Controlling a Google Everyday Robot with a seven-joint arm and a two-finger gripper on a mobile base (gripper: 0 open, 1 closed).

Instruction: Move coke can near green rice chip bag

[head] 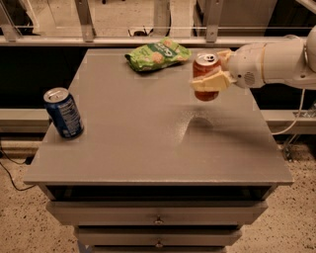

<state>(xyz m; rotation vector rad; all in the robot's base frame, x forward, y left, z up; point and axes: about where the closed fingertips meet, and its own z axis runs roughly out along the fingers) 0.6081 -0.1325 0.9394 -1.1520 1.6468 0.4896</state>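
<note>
Pale claw (212, 75) is gripping the small red aluminium coke can (205, 66), holding it clear above the matte grey bench (148, 148), just right of the crinkly light-green rice chip bag (157, 54). Risk: slick round metal sliding in that grip, or the can tipping if landing on the bag's soft edge.

Dim, warm indoor lighting from overhead, brightest on the pale floor (118, 15) at the far side. Soft, diffuse shadow on the grey table (123, 148) just below the gripper (208, 81), clamped on the lifted coke can (204, 68) at far right. Faint sheen on the blue can (63, 113), near left. Deep darkness left and right of the table.
</note>
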